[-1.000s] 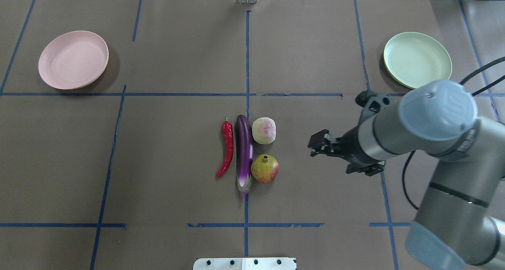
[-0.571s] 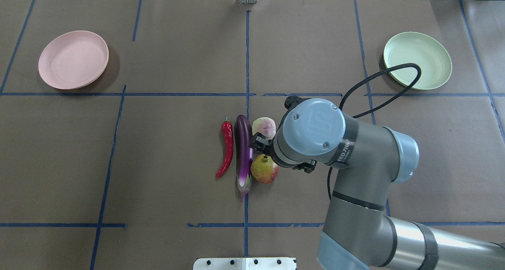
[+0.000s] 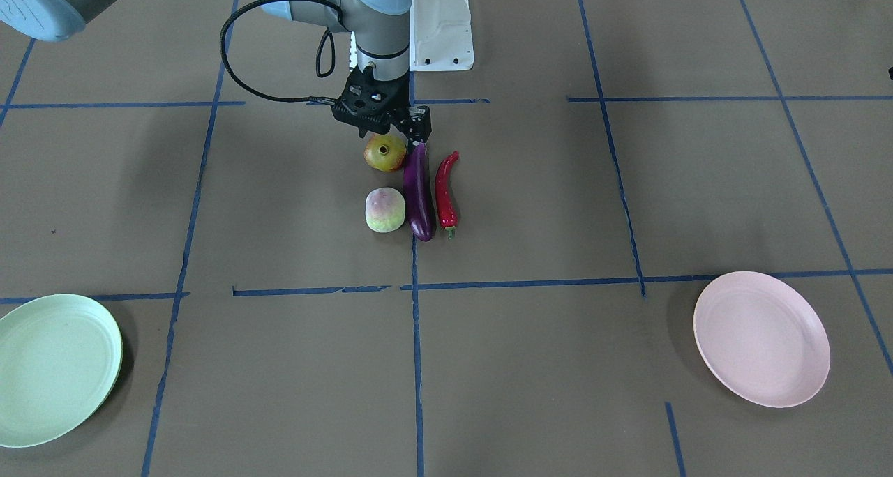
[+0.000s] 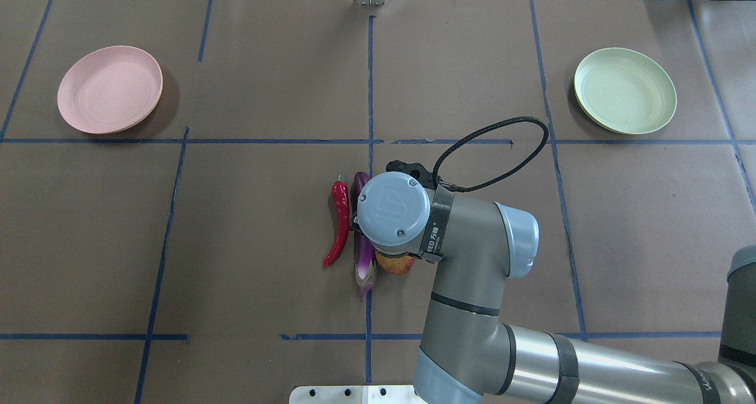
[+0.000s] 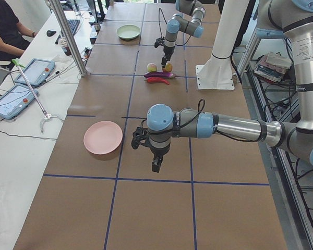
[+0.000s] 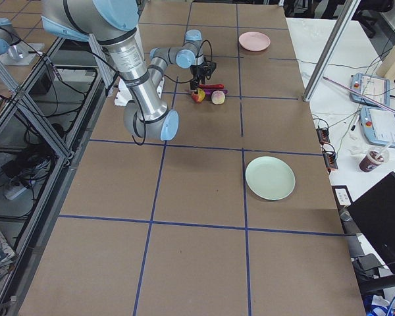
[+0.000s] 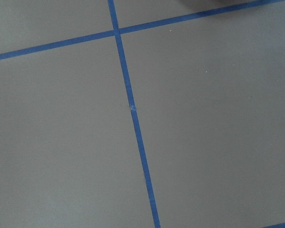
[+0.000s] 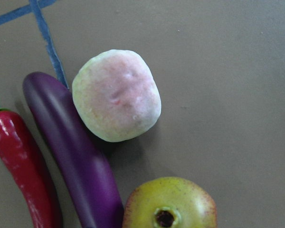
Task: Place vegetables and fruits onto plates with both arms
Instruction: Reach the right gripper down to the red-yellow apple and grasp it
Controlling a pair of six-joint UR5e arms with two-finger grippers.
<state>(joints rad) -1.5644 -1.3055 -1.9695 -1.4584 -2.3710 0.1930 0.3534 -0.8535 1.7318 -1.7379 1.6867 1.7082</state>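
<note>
The purple eggplant (image 3: 418, 191), red chili (image 3: 445, 187), pomegranate-like fruit (image 3: 385, 153) and pale green-pink fruit (image 3: 384, 210) lie side by side at the table's middle. My right gripper (image 3: 392, 134) hangs just above the pomegranate-like fruit, open and empty, one finger (image 3: 421, 132) beside the eggplant's cap end. The right wrist view shows the pale fruit (image 8: 116, 95), eggplant (image 8: 71, 152), chili (image 8: 19, 161) and pomegranate-like fruit (image 8: 171, 204) close below. My left gripper (image 5: 155, 165) shows only in the exterior left view, near the pink plate (image 5: 103, 137); I cannot tell if it is open.
The pink plate (image 4: 110, 89) sits far left and the mint green plate (image 4: 625, 90) far right, both with nothing on them. Blue tape lines grid the brown table. The right arm's wrist (image 4: 393, 209) hides the pale fruit from overhead. The left wrist view shows only bare table and tape.
My right arm has swung left from the table's right side to above the fruits. Its wrist now covers the pale fruit and most of the pomegranate-like fruit. The food has not moved.
</note>
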